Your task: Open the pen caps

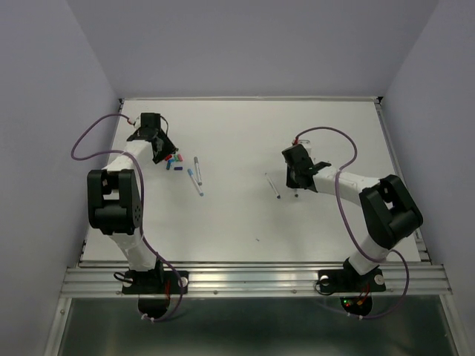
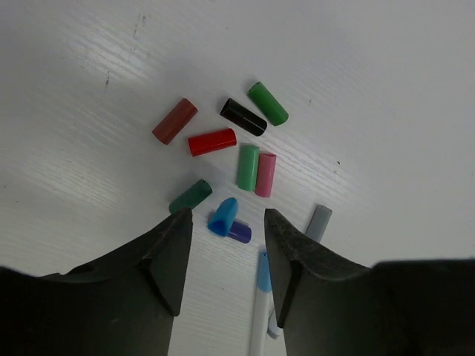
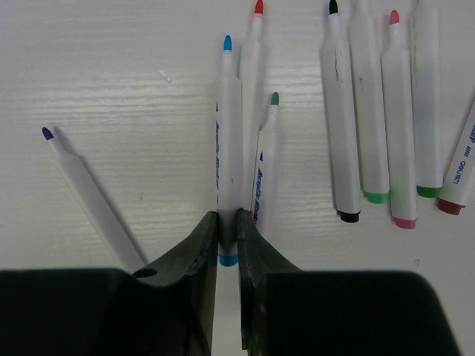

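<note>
Start at the far left of the table (image 1: 237, 126): your left gripper (image 2: 225, 216) hangs low with its jaws spread wide and nothing held between them. The loose pen caps (image 2: 248, 167) are scattered just beyond its tips in red, maroon, black, green and pink. A blue cap (image 2: 221, 221), just let go, is dropping from the gap above a purple cap (image 2: 240, 233). Just to the right of that gripper lies a capped pen (image 2: 259, 319) with its light-blue cap on, and a second pen shows beside it in the top view, so there is more uncapping to do. Further right, your right gripper (image 3: 228, 222) is clamped tight on the barrel of a blue-tipped pen (image 3: 228, 141) near its tail end, with the bare tip pointing away. The other uncapped pens (image 3: 339, 111) lie around it on both sides, the green-tipped one nearly touching. The step in hand looks like putting this opened pen down. Lower it flat, release only once the barrel rests on the surface, and keep it parallel to its neighbours so it does not roll into them. Then back straight out along the barrel so the jaws do not drag it. The surface is smooth white board with a faint grain and a few small scuffs, so round barrels and caps will likely roll at a nudge. Pale lilac walls (image 1: 44, 111) close in three sides, a metal rail (image 1: 252, 280) runs along the near edge, and purple cables loop off both arms, so watch that they do not sweep the caps.
</note>
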`<state>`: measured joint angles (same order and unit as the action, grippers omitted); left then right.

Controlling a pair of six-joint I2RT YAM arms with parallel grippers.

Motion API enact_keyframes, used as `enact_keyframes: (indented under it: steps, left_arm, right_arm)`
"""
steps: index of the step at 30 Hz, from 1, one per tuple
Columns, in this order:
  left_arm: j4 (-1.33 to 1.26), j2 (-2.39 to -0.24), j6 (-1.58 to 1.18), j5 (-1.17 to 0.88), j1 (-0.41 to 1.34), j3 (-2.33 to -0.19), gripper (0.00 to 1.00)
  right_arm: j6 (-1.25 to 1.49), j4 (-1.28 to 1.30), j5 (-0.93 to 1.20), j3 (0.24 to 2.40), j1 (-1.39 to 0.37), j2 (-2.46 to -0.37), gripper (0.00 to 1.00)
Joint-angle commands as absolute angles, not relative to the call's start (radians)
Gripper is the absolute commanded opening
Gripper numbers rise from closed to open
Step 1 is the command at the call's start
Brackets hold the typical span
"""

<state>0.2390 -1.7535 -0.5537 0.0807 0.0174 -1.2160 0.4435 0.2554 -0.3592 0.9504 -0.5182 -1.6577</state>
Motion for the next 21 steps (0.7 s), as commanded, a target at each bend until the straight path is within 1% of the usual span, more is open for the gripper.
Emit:
enact_keyframes:
  steps: [1,3,6,9,10,11,12,15,16,17,18,19,21]
  left_arm:
    - [0.244,-1.744,-0.537,0.095,0.014,-1.216,0.56]
    - [0.244,-1.738,-0.535,0.091,0.014,-1.218,0.58]
    - [0.242,-1.729,-0.535,0.078,0.015,-1.216,0.59]
    - [0.239,-1.717,-0.535,0.060,0.015,-1.213,0.62]
    - [0.238,-1.713,-0.535,0.057,0.015,-1.210,0.63]
    - [0.233,-1.704,-0.535,0.049,0.015,-1.209,0.65]
    - [0.230,-1.701,-0.535,0.046,0.015,-1.206,0.68]
    - [0.222,-1.683,-0.535,0.034,0.015,-1.198,0.70]
    - [0.219,-1.680,-0.535,0.031,0.015,-1.197,0.71]
    - [0.212,-1.672,-0.535,0.028,0.015,-1.193,0.71]
    - [0.207,-1.671,-0.540,0.025,0.015,-1.189,0.71]
    - [0.190,-1.667,-0.543,0.012,0.015,-1.175,0.73]
    - [0.180,-1.661,-0.545,-0.035,0.015,-1.163,0.76]
  right_arm:
    - [0.457,0.264,-0.385,0.992,-0.512,-1.655,0.11]
    - [0.450,0.264,-0.384,0.991,-0.512,-1.649,0.13]
    - [0.448,0.265,-0.382,0.992,-0.512,-1.640,0.25]
    - [0.445,0.265,-0.374,0.996,-0.512,-1.628,0.31]
    - [0.442,0.267,-0.367,0.996,-0.512,-1.626,0.36]
    - [0.439,0.267,-0.362,0.999,-0.512,-1.625,0.43]
    - [0.434,0.265,-0.354,1.003,-0.512,-1.626,0.44]
    - [0.433,0.265,-0.345,1.011,-0.512,-1.621,0.47]
    - [0.434,0.265,-0.342,1.014,-0.512,-1.618,0.50]
    - [0.433,0.264,-0.338,1.019,-0.512,-1.615,0.58]
    - [0.428,0.264,-0.333,1.023,-0.512,-1.612,0.59]
    - [0.416,0.264,-0.313,1.035,-0.512,-1.606,0.66]
    - [0.396,0.262,-0.289,1.049,-0.512,-1.598,0.76]
